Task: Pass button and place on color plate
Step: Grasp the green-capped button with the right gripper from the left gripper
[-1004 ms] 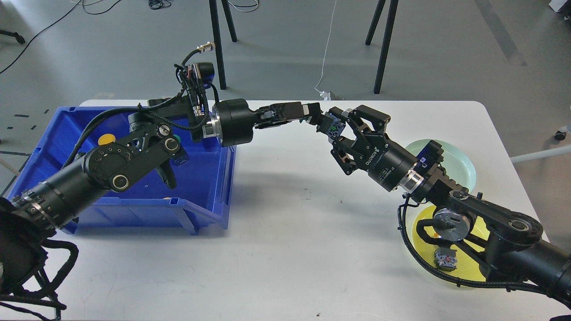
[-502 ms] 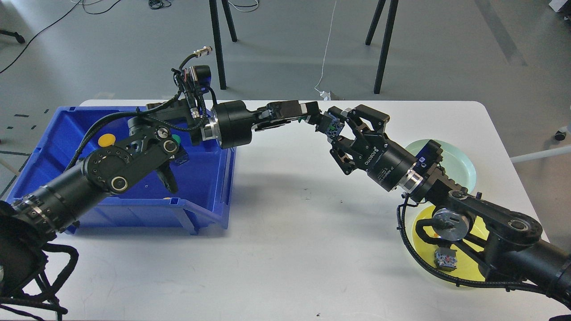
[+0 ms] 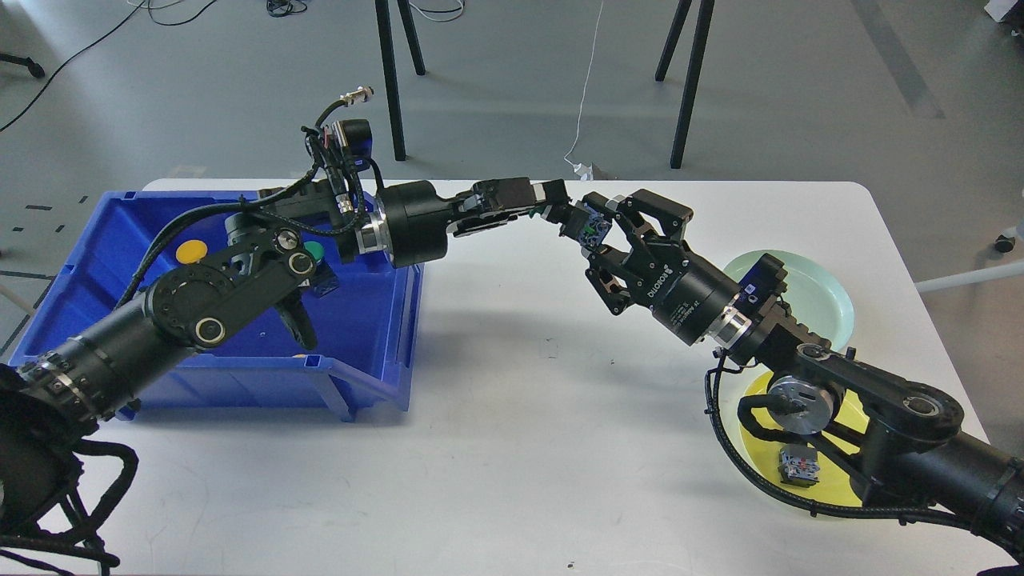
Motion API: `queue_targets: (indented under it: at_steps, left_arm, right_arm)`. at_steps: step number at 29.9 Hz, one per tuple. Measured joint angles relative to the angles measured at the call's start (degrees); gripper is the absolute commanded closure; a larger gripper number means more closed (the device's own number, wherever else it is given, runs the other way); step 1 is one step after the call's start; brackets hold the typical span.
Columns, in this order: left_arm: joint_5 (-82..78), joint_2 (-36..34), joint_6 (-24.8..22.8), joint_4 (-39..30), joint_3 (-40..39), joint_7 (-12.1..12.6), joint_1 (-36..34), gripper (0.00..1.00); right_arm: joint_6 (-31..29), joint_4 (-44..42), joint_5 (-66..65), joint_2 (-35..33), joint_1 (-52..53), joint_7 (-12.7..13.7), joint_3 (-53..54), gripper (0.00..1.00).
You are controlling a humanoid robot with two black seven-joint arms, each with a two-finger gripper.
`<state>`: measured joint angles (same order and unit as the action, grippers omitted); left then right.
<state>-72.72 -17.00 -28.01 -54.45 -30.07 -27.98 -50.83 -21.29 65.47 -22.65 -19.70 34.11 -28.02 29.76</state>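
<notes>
A small button (image 3: 591,230) with blue and green parts is held above the table's far middle. My left gripper (image 3: 570,218) comes in from the left and is shut on it. My right gripper (image 3: 596,240) comes in from the right; its fingers (image 3: 640,206) are shut on the button. A pale green plate (image 3: 816,292) and a yellow plate (image 3: 836,478) lie at the right, partly hidden by my right arm. Another button (image 3: 798,466) lies on the yellow plate.
A blue bin (image 3: 364,320) stands at the left under my left arm, with a yellow button (image 3: 190,252) and a green button (image 3: 314,252) in it. The white table (image 3: 520,448) spans the view. Black stand legs (image 3: 390,80) stand behind the table.
Both grippers have shifted slightly left together, the button still between them. The left elbow has drawn back a little to the left.
</notes>
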Motion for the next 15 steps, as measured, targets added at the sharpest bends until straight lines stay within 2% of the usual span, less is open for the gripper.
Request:
queue_targets:
  at_steps: [2,15]
  left_arm:
    - [0.19,0.02,0.00,-0.05,-0.10,-0.08,0.01,0.27]
    - [1.44,0.21,0.02,-0.05,0.01,-0.02,0.38,0.29]
  right_arm:
    - [0.03,0.00,-0.06,0.01,-0.03,0.07,0.00,1.00]
    - [0.10,0.02,0.00,-0.14,0.16,0.02,0.10,1.00]
